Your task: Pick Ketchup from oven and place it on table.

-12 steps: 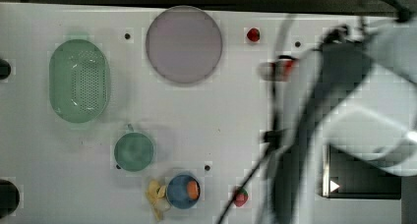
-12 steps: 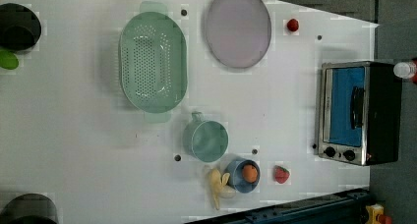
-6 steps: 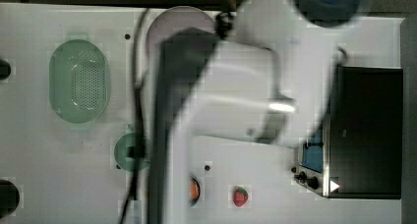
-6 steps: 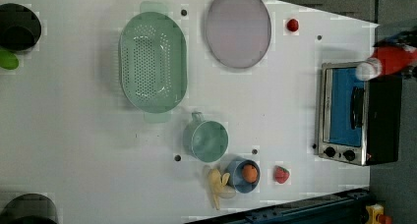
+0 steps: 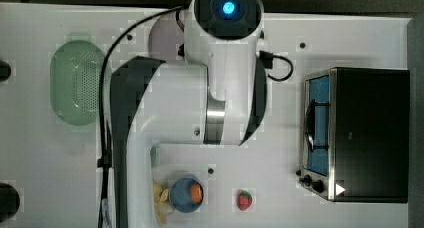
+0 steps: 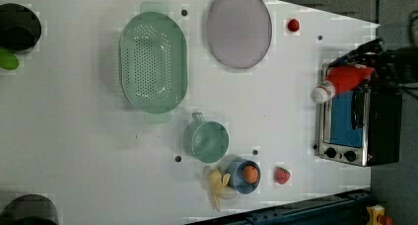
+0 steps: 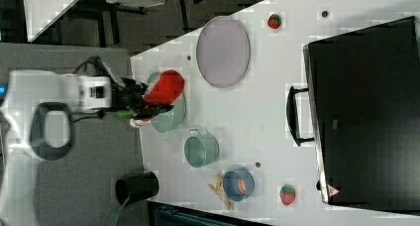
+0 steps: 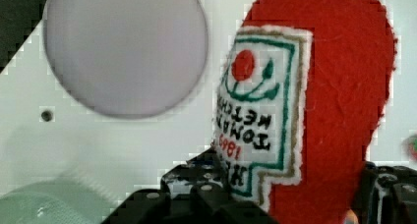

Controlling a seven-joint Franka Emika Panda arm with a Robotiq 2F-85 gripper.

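The ketchup (image 8: 339, 111) is seen clamped in the pincer (image 8: 290, 194), whose dark fingers (image 8: 196, 184) are pressed against the bottle's lower part on either side in the wrist view. In the left view the ketchup (image 6: 342, 82) is held lying sideways, raised over the upper corner of the oven (image 6: 357, 121), its white cap pointing away from the pincer (image 6: 369, 67) toward the desk (image 6: 74, 136). The oven's blue glass door is shown facing the desk's middle.

In the wrist view the lilac plate (image 8: 125, 49) is seen just beside the bottle, lying on the desk beneath it. In the left view a green colander (image 6: 153, 62) is found well apart from the oven, beyond the plate; a green mug (image 6: 207, 141), a blue bowl (image 6: 244, 175) and a banana (image 6: 215, 185) are grouped between them, nearer the lower edge. One strawberry (image 6: 282, 175) lies near the oven's knobs, another (image 6: 293, 25) near the plate.
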